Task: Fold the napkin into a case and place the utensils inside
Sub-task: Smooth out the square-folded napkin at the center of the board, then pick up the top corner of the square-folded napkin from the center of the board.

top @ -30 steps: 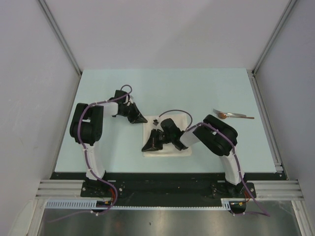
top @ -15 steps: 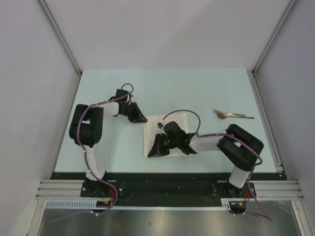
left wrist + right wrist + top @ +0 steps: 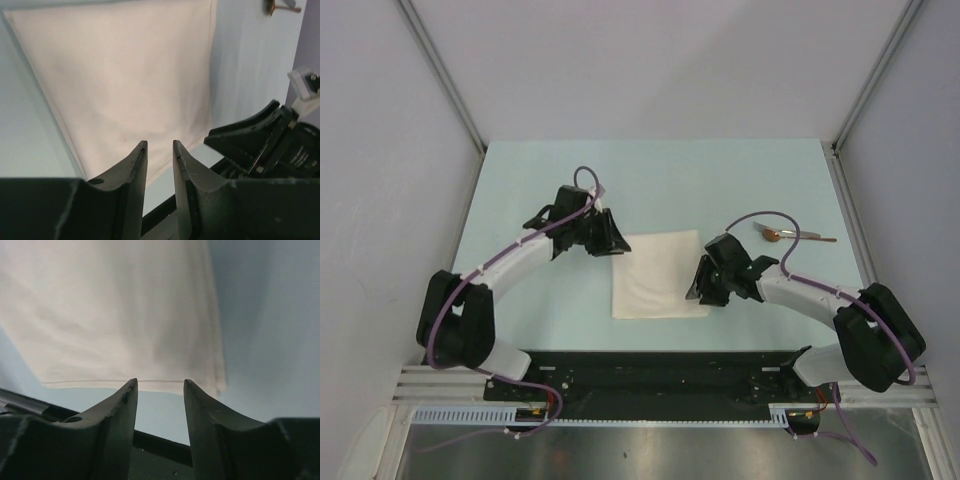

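Right gripper (image 3: 694, 295) now at napkin (image 3: 658, 272) edge

A lab test cell: white panel walls (image 3: 670, 70), aluminium rails (image 3: 660, 383), pale table (image 3: 720, 180).

Overhead; both wrists close on napkin (image 3: 660, 275)

Pale blue table (image 3: 720, 180) between plain grey walls (image 3: 660, 60).
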{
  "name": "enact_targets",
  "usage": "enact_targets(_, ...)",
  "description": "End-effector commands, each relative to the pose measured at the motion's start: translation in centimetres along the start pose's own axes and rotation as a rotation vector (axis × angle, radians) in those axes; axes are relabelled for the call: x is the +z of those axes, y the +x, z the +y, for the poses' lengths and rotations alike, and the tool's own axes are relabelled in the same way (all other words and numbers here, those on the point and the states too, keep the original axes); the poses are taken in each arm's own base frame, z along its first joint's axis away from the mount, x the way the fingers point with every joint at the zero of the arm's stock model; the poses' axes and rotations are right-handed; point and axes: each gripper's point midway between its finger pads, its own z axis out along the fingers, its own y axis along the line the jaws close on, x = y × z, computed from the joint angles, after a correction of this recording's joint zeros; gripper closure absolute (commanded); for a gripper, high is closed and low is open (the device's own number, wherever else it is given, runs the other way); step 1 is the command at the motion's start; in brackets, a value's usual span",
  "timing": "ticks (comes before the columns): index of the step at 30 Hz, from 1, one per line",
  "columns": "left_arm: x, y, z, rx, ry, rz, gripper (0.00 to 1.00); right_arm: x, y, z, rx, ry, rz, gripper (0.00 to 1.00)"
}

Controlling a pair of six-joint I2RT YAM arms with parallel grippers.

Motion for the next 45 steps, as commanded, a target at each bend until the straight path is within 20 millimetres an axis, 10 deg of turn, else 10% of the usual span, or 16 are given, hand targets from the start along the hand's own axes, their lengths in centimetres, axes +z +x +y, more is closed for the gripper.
enact_targets(1, -0.9, 4.0, 1.8, 0.056, -0.063, 0.019, 0.69, -0.7, 0.3, -3.5, 0.053, 0.148, -0.019, 0.55)
enact_targets(45, -2.6, 5.5, -0.1, 0.135, -0.025, 0.023, 0.71, 1.1, 1.3, -4.3, 0.017, 0.155, -0.002, 0.74)
